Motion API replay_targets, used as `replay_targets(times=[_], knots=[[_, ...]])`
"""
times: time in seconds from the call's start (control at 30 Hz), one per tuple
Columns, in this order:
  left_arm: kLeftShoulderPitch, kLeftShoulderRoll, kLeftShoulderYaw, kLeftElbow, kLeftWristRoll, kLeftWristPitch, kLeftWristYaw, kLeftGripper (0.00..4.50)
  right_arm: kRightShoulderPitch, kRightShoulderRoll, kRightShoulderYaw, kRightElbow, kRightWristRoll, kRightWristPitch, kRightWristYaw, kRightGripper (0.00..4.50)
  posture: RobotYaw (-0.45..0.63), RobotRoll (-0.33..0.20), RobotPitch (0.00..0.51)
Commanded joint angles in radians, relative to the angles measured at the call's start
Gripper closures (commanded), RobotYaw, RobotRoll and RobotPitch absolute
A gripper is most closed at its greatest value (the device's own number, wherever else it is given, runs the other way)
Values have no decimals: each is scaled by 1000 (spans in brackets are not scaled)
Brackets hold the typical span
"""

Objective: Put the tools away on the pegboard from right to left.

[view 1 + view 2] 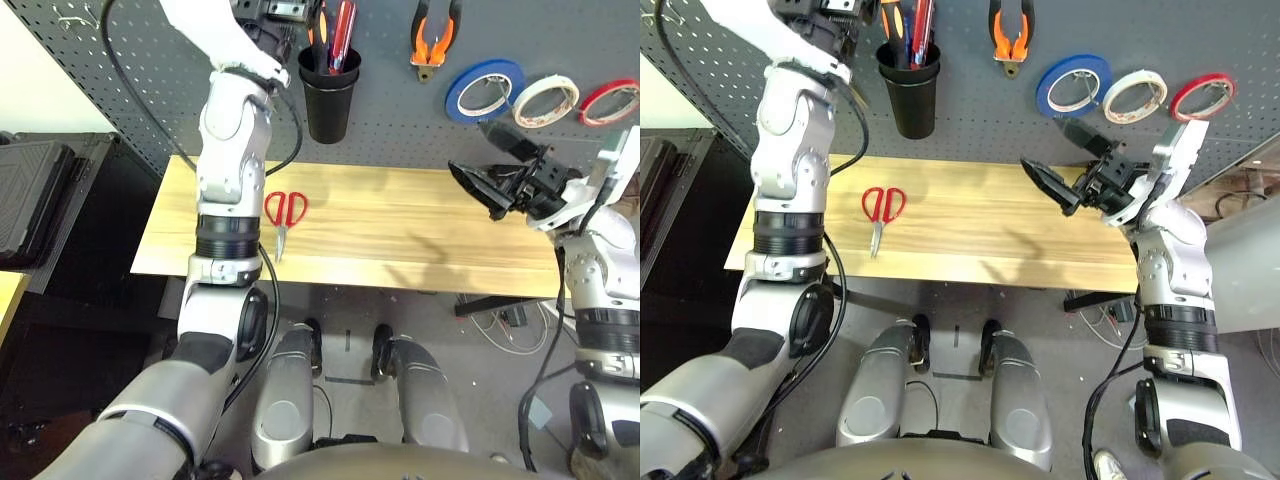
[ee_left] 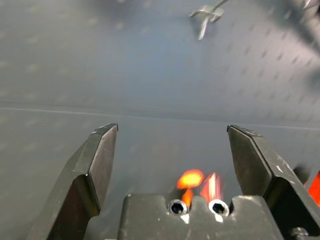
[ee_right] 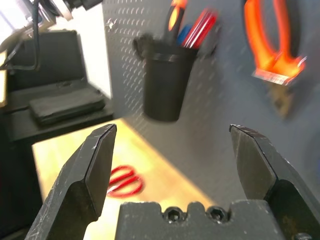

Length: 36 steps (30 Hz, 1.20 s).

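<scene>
Nearest, at the lower middle of the head view, the wooden table [image 1: 400,230] runs across the frame; on its left part lie the red-handled scissors [image 1: 284,214], flat, blades pointing toward the near edge, just beside the left forearm and touched by nothing. At the right of the frame the right gripper [image 1: 1065,165] hangs over the table's right end, its two black fingers spread wide with nothing between them (the right wrist view shows the same empty gap). Farther back stands the pegboard [image 1: 400,110], filling the upper part of the frame; the black cup [image 1: 329,90] hangs at upper centre with the black-and-orange-handled screwdriver [image 1: 895,25] and some red-handled tools standing in it; right of it hang the orange-and-black-handled pliers [image 1: 434,35]; then, toward the upper right, a blue tape roll [image 1: 484,88], the whitish tape roll [image 1: 545,99] and a red tape roll [image 1: 610,101] in a row. The left gripper [image 2: 172,150], in its wrist view, faces bare pegboard, fingers wide apart and empty.
</scene>
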State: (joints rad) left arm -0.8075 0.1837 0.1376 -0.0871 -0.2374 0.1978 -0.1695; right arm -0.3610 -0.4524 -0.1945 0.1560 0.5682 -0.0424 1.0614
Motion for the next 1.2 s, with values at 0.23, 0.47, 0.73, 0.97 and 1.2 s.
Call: replay_targets(times=[0.23,0.47,0.73,0.97,1.2], knots=[[323,64,-35,-282,31,192,15,25,68,-28,75,-33,-58,55,14,0,203,0,271],[458,107,-114,-256,108,227,-9,25,101,-60,141,-12,-165,76,-11,0,214,0,284],[525,117,-234,-155,211,178,-37,25,127,-68,202,16,-266,92,-56,0,206,0,305],[507,105,-283,-40,279,196,-29,25,119,-58,253,89,-358,78,-104,0,184,0,313],[452,57,-235,122,291,273,31,25,120,-21,316,126,-447,99,-172,0,147,0,339]])
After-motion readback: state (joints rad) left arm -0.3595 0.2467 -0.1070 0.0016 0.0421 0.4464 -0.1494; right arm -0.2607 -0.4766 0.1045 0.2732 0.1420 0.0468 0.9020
